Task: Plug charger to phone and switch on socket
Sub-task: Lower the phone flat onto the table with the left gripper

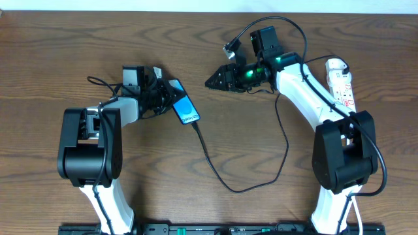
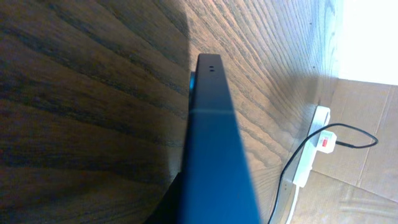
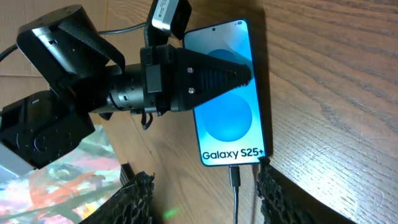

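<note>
Slim black-edged phone (image 2: 214, 155), blue screen, black charger (image 3: 235, 186) at port

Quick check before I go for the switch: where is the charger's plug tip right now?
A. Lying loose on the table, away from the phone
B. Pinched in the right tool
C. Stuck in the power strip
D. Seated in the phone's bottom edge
D: in the right wrist view the charger plug meets the bottom edge of the phone, and the right tool is open and empty.
</note>
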